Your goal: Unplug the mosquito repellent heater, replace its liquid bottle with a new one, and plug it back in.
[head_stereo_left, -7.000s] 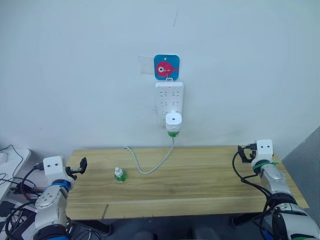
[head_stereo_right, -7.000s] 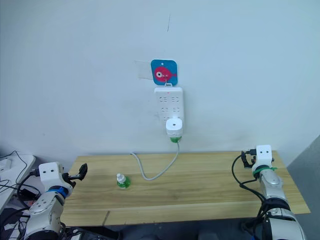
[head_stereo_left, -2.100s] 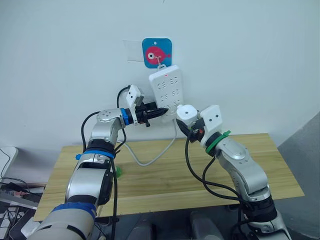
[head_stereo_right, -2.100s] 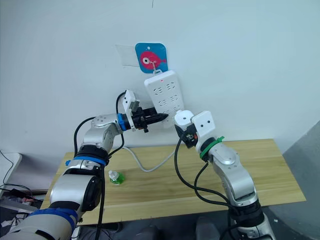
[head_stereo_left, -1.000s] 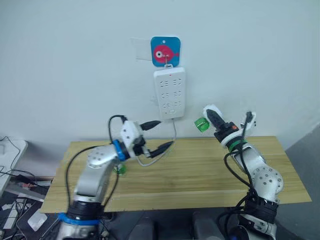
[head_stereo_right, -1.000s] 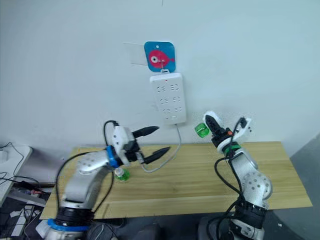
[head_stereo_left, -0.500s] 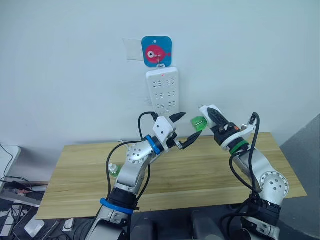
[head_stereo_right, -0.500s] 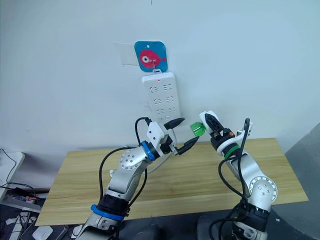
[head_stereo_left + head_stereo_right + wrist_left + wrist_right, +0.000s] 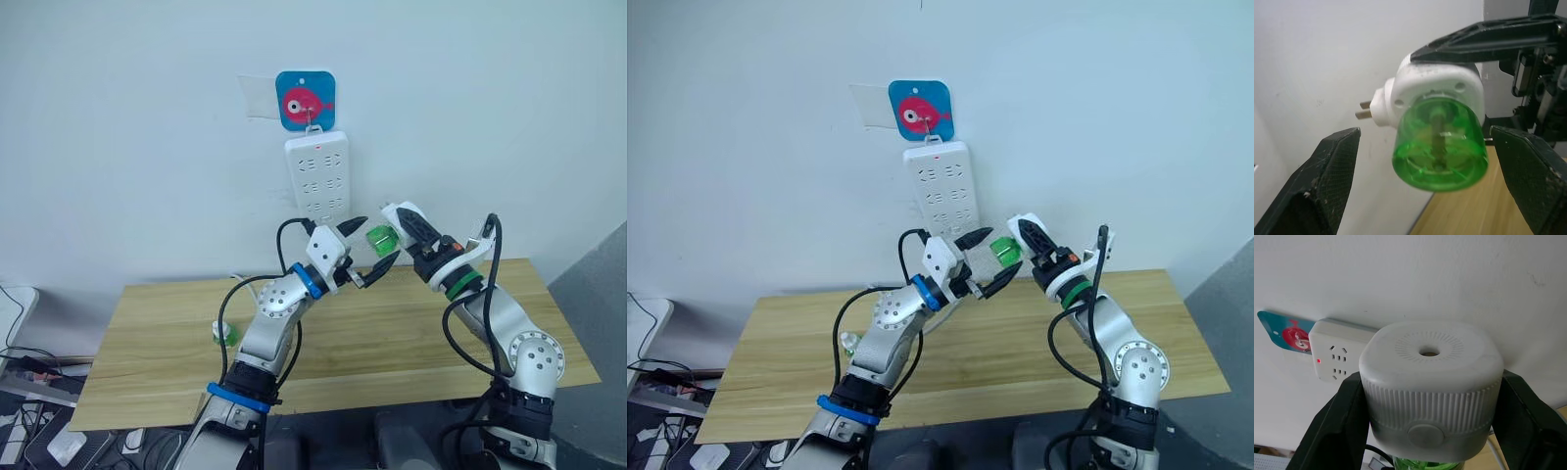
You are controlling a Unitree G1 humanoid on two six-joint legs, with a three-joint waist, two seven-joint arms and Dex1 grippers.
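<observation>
Heater (image 9: 1437,105) clamped in right claw (image 9: 1430,396), its bottle at left claw's (image 9: 1430,171) spread fingers.

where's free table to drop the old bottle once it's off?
Bare wood on the table: the right half, under the right gripper holding the heater, and the front strip. The left part is tighter: the spare bottle stands there and the left gripper arm crosses above.

White heater (image 9: 1436,91) unplugged, mid-air, green bottle (image 9: 1440,144) attached, spare bottle (image 9: 223,333) apparently upright on table
</observation>
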